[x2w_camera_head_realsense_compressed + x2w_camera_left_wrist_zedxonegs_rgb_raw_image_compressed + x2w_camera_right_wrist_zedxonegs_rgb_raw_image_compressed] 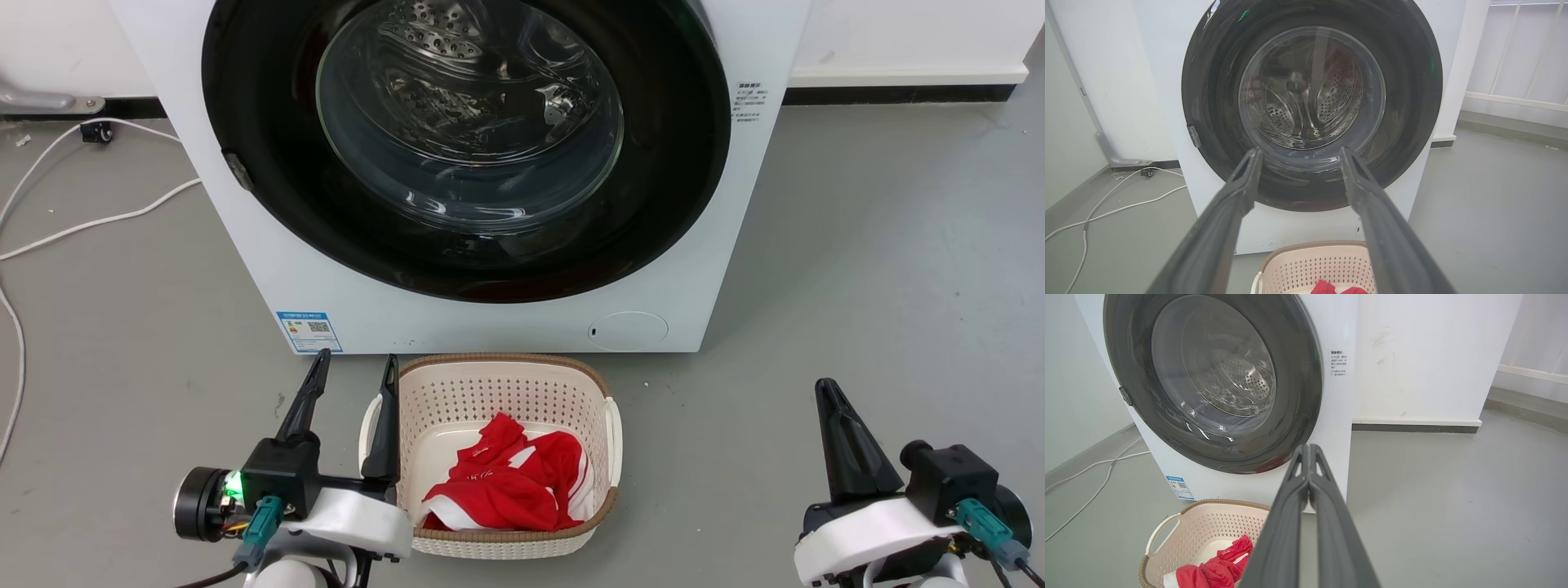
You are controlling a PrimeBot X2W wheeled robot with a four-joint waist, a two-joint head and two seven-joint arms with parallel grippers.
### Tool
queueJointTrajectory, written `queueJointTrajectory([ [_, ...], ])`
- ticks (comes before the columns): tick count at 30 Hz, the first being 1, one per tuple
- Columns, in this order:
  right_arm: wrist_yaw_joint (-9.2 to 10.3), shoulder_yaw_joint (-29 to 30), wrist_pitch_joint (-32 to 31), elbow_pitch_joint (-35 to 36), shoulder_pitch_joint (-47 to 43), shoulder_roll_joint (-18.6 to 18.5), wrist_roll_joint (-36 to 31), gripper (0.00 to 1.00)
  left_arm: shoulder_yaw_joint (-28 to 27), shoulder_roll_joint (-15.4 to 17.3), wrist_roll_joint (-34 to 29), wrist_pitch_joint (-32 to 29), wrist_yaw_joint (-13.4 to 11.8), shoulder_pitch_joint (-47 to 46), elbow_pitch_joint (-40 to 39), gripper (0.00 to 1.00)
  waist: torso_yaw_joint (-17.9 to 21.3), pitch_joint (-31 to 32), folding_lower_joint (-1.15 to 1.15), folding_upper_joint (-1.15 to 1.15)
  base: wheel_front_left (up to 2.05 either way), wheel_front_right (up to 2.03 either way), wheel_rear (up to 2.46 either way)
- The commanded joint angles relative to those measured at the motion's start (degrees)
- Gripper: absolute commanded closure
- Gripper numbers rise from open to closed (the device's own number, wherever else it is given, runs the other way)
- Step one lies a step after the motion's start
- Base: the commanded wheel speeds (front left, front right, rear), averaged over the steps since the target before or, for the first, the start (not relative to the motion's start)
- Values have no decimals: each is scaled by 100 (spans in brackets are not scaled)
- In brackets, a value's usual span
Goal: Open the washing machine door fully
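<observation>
— Washing machine door (465, 139): where is it, and what room is around it?
— Flush against the washing machine (490, 327) front, with open floor (857, 245) to its right and a basket (506, 359) just below.
— Grippers?
— The left gripper (357, 356) is spread wide and the right gripper (826, 388) is pressed closed. Both are empty and short of the door.

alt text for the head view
A white washing machine, its round black-rimmed door shut. Before it on the floor sits a cream basket of red cloth, between the open left end effector and the shut right end effector.

basket (506, 384) before washing machine (735, 245)
</observation>
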State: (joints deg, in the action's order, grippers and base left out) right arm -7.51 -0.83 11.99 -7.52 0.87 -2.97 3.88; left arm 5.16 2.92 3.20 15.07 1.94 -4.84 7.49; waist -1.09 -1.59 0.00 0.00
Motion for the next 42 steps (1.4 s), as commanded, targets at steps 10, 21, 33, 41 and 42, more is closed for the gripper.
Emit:
queueJointTrajectory([
  [10, 3, -166, 5, -310, 98, 16, 2834, 100, -27, -6, 14, 15, 21, 53, 16, 0, 6, 8, 0, 0, 0, 0, 0],
  [21, 3, -94, -423, -90, 541, 13, 7729, 100, -12, -6, 136, 15, -36, -55, -56, 0, -1, -167, 0, 0, 0, 0, 0],
  [33, 3, 627, -1327, -616, 1986, -336, 9987, 100, 47, -6, 199, 15, -83, -405, -263, 0, -13, -822, 0, 0, 0, 0, 0],
  [41, 2, 379, -1737, -1647, 3446, -1105, 10328, 100, 88, -5, 248, 15, -125, -722, -417, 0, -89, -1345, 0, 0, 0, 0, 0],
  [42, 2, 302, -1797, -1793, 3630, -1199, 10347, 100, 93, -6, 247, 15, -128, -752, -429, 0, -103, -1397, 0, 0, 0, 0, 0],
])
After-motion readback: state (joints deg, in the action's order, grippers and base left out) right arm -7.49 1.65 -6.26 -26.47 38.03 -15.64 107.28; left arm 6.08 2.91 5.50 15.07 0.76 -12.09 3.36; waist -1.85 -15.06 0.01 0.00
